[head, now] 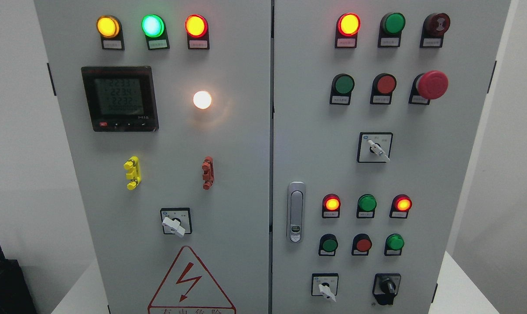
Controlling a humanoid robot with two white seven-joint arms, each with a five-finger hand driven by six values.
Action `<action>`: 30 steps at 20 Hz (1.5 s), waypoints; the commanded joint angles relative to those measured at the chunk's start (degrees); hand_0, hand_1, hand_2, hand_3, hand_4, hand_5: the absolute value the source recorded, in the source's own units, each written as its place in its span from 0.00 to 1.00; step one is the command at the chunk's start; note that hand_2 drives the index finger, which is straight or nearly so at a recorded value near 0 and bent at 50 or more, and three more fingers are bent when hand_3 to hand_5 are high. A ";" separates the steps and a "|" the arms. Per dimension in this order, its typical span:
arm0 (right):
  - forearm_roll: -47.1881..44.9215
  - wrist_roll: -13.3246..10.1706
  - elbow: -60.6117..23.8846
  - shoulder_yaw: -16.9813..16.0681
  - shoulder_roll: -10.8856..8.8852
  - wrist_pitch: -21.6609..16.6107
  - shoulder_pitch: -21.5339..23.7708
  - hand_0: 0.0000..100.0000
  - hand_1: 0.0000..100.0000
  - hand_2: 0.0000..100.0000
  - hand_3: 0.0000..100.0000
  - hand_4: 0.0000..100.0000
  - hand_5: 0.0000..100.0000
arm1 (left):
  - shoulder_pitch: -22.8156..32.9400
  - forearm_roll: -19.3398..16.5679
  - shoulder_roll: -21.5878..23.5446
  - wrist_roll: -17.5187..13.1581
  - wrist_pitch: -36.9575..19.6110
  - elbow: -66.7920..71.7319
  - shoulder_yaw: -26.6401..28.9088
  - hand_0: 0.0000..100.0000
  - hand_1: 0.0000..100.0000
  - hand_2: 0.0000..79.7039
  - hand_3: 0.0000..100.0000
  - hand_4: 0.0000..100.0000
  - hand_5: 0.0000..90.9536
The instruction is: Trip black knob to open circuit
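Grey control cabinet (228,144) seen head-on, two doors. No robot hand is seen anywhere in the head view, so the state of the fingers cannot be told, and places cannot be given relative to them; the panel itself is used instead.

Black knob (387,287) is found at the bottom right of the right door, on a black square plate, its handle roughly upright. Just to its left a white-handled switch (325,288) is set, handle pointing down-right.

Above these, three small buttons in a row, then three lamps: red lit (332,203), green unlit (367,203), red lit (402,203). A silver door latch (296,212) is mounted by the door seam.

Higher on the right door: a red mushroom button (432,84) and another white-handled switch (376,148).

Left door: digital meter (119,98) showing digits, a lit white lamp (202,100), yellow, green and red lamps lit along the top, a red-bordered lightning warning triangle (190,281) at the bottom.
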 commanded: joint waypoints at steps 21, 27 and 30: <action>-0.44 -5.31 -50.99 0.64 -1.30 -9.52 7.94 0.00 0.06 0.00 0.14 0.02 0.00 | 0.00 0.00 0.00 0.01 0.02 -0.89 -0.05 0.12 0.39 0.00 0.00 0.00 0.00; -0.79 -5.31 -68.13 -0.15 -1.74 -3.90 11.46 0.00 0.05 0.00 0.17 0.06 0.01 | 0.00 0.00 0.00 0.01 0.02 -0.89 -0.05 0.12 0.39 0.00 0.00 0.00 0.00; -0.97 -5.31 -74.38 -0.42 -1.74 -1.96 11.64 0.00 0.04 0.00 0.25 0.15 0.11 | 0.00 0.00 0.00 0.01 0.02 -0.89 0.04 0.12 0.39 0.00 0.00 0.00 0.00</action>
